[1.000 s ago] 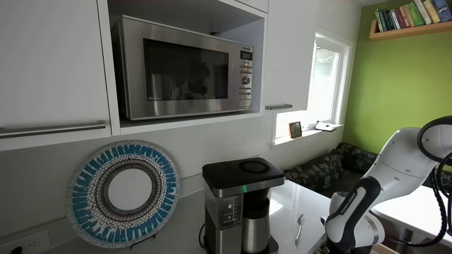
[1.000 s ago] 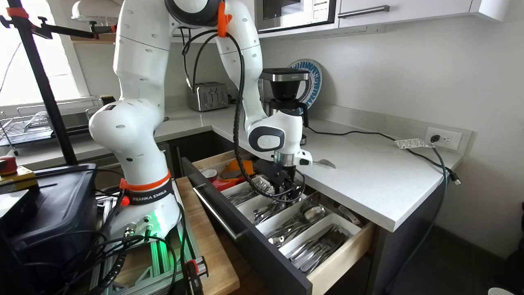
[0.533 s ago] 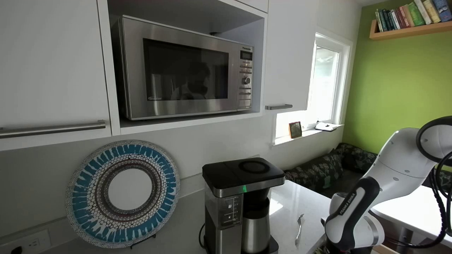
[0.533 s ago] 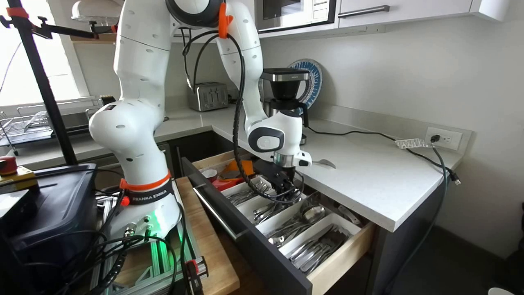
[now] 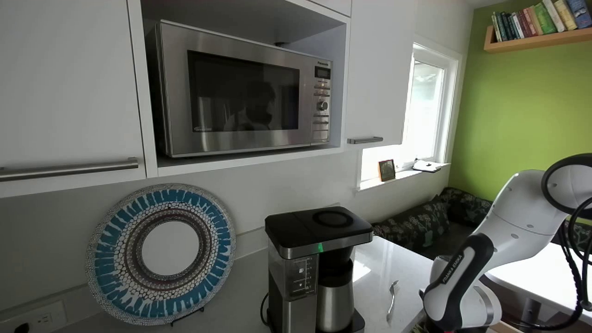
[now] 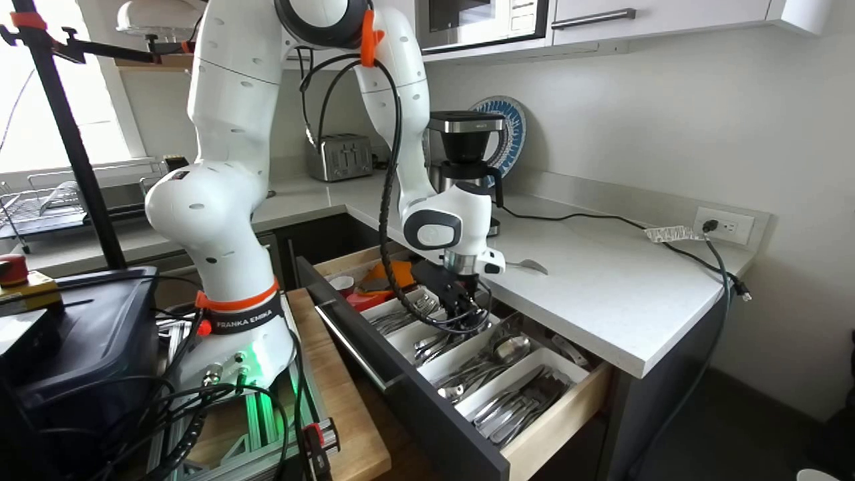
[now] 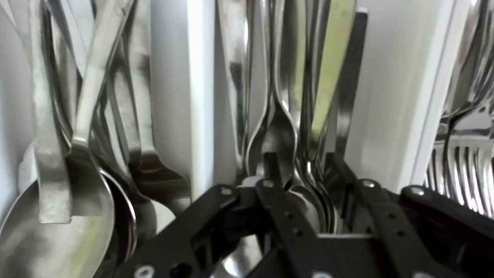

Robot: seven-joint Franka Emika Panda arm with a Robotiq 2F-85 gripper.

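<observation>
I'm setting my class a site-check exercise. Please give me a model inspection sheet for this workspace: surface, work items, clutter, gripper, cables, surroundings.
Surface: white countertop above the open drawer.
Work items: mixed cutlery, large spoons and forks, in separate white compartments of the drawer.
Clutter: red and orange items at one end of the drawer; loose metal utensil on the countertop.
Gripper: jaws apart, down at the mixed cutlery; whether they touch any piece cannot be told.
Cables: black cable follows the arm and loops over the drawer; black cord crosses the countertop.
Surroundings: coffee maker, toaster and microwave.
</observation>
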